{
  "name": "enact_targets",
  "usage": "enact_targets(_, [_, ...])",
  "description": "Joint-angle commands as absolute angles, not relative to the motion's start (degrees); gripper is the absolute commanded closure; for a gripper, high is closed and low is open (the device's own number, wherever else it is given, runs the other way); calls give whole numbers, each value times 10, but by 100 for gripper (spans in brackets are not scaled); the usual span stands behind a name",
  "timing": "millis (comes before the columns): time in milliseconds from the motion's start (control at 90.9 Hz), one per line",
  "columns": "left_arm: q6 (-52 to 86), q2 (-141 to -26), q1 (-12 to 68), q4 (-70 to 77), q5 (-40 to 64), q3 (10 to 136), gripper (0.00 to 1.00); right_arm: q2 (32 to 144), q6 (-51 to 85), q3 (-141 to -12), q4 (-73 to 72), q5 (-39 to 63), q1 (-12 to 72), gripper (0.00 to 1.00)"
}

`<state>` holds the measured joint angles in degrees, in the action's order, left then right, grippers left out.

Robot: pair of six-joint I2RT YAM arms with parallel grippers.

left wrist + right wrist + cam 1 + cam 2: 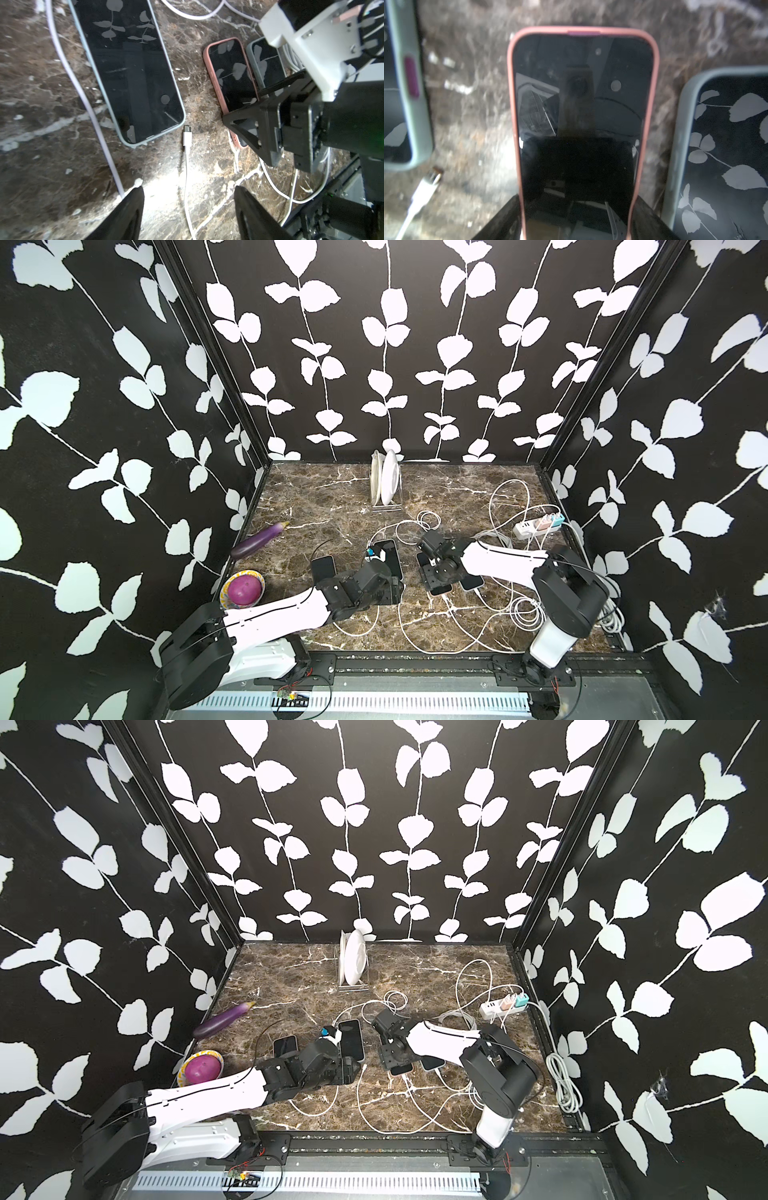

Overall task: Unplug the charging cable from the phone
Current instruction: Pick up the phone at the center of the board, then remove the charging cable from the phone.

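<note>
A phone (128,68) in a pale blue case lies face up on the marble; both top views show it (390,556) (351,1038). The white charging cable's plug (187,135) lies loose on the table just off that phone's bottom corner, out of the port. My left gripper (188,189) hovers open over the cable, which runs between its black fingers (128,212) untouched. My right gripper (577,198) is shut on the lower end of a pink-cased phone (581,104), a finger pressed on each side.
A grey-cased phone (266,62) lies beside the pink one, and a small dark phone (323,566) lies further left. An eggplant (259,540), a bowl (224,589) with a purple onion, a plate rack (386,483), a power strip (538,524) and tangled white cables (528,610) surround the work area.
</note>
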<state>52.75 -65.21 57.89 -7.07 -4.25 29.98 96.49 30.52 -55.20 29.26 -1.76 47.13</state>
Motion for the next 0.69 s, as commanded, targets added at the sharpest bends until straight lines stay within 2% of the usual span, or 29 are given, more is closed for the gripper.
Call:
enact_targets(0, [540,-632,583,-13,-46,281,32,901,328,-534,268,-21,479,100])
enact_targets(363, [544,-629,615,51,-32,264,35,763,378,-509,233,-28,479,100])
enact_targets(506, [564,-636,635,169,-15,221,34,742,399,-493,211,-27,479,100])
enact_targets(682, [561,-708,672,299,-6,215,36,742,412,-494,198,-27,479,100])
